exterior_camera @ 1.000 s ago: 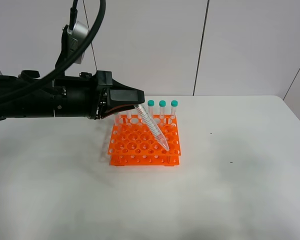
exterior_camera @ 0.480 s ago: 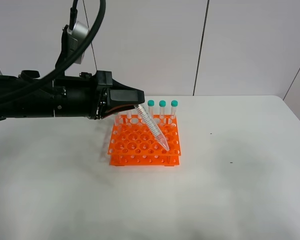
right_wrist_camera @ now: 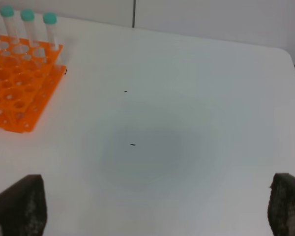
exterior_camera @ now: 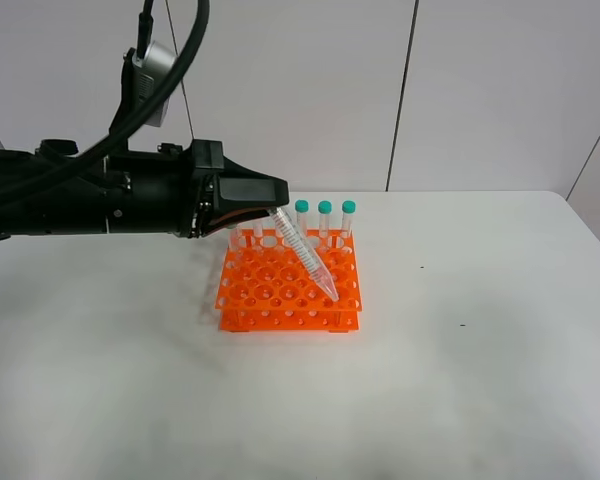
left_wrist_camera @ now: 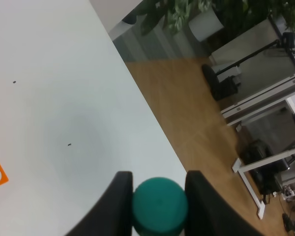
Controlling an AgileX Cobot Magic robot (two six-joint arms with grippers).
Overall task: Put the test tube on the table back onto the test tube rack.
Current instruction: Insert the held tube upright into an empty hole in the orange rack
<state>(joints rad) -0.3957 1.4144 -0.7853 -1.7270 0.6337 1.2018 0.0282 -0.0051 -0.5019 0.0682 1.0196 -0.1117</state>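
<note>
The left gripper (exterior_camera: 277, 207) is pinched on the teal cap (left_wrist_camera: 160, 205) of the test tube (exterior_camera: 305, 255), one finger on either side; the tube hangs above the orange test tube rack (exterior_camera: 260, 292), clear of the table (exterior_camera: 460, 380); its long axis is tilted, with the cap up at the jaws and the tapered tip slanting down towards the rack's front right holes; whether the tip touches the rack I cannot tell; six other capped tubes (exterior_camera: 325, 214) stand upright in the back row; the right gripper (right_wrist_camera: 152, 206) hovers over bare table, fingers spread wide, holding nothing.
</note>
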